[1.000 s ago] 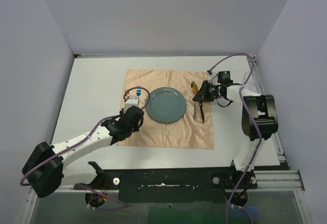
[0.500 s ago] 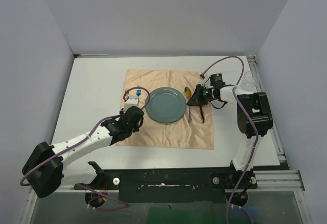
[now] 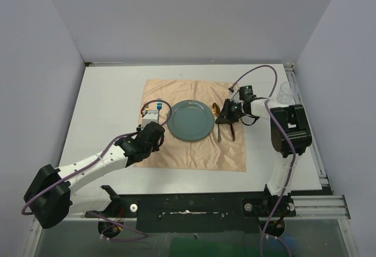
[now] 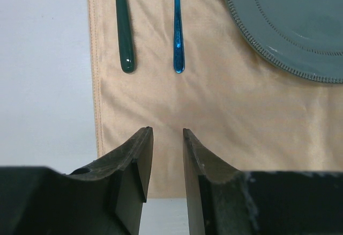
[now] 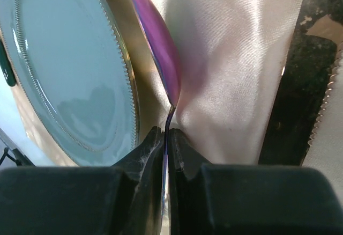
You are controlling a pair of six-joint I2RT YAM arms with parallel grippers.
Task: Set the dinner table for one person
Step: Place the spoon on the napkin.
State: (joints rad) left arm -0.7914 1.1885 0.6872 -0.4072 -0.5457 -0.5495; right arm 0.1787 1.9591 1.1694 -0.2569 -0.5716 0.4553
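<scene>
White rail-edged worktop (image 3: 111,104) carried a peach cloth (image 3: 194,151) at its centre, with a grey-green plate (image 3: 190,120) on it.

Right wrist view alone showed the right claw (image 5: 167,138) clenched on an iridescent spoon (image 5: 159,52) just beside the plate's rim.

Left wrist view alone showed the left claw (image 4: 165,138) released, empty, over the cloth. A green-handled utensil (image 4: 124,31) and a blue utensil (image 4: 177,31) lay parallel.

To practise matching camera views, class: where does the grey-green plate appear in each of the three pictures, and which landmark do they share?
Top external: the plate lies at centre, on the peach cloth.
Left wrist: upper right corner, cut off by the frame.
Right wrist: left half, beside the spoon held by the right gripper.
Shared landmark: the peach cloth under the plate, in all three.
</scene>
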